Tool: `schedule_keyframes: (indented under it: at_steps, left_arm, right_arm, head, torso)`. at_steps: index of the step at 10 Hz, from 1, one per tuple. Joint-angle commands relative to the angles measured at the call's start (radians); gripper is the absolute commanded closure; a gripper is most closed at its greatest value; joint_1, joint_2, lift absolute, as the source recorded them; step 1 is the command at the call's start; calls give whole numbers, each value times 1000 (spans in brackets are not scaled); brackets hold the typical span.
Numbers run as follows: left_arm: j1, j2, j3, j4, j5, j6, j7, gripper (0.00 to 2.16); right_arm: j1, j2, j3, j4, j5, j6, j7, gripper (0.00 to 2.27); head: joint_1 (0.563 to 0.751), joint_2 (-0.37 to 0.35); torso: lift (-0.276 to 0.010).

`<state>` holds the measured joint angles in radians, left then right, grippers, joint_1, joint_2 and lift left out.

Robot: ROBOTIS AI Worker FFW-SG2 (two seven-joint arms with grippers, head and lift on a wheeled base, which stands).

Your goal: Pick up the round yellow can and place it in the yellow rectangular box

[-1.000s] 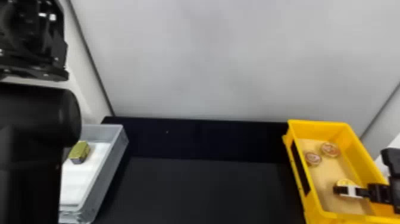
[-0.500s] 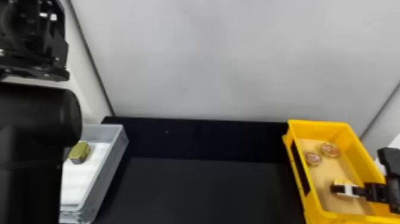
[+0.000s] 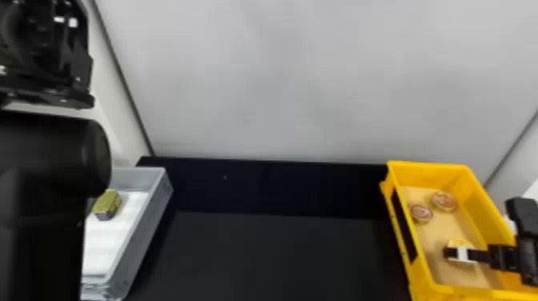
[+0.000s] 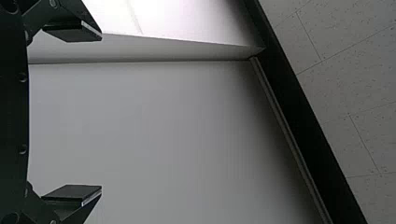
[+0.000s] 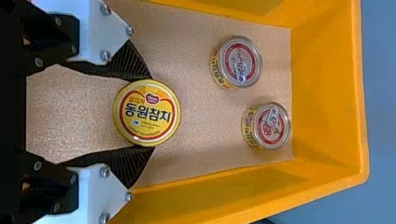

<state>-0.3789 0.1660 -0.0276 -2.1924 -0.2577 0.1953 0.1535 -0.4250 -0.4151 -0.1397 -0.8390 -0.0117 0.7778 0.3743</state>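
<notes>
Yellow can [image 5: 147, 113] | round, red-ringed lid (blue lettering) | inside yellow box [image 5: 327, 88]

The left arm [image 3: 40, 248] is black, with a smooth, rounded cylinder [image 3: 80, 154]. The right tool [image 3: 460, 254] has 2 pale metal plates [image 5: 91, 32], each with 3 round screws [image 5: 105, 56], and black, ribbed fingers [image 5: 128, 63].
</notes>
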Motion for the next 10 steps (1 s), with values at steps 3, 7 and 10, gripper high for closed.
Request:
schedule_keyframes:
  at_steps: [3,7,10]
  left_arm:
    - [2,0,2,-1,0,0,0,125]
    - [9,-3,11,-4,0,4,0,125]
    - [17,-3,17,-10,0,7,0,125]
  right_arm:
    - [0,1,15,-11,-21,16,-17,111]
    - [38,-7,23,-284,-21,72,-21,157]
    - [84,-8,18,-617,-4,230,-83,137]
  head:
    - [663,54]
    - [663,54]
    - [663,54]
  torso:
    - [-10]
    - [-10]
    - [-10]
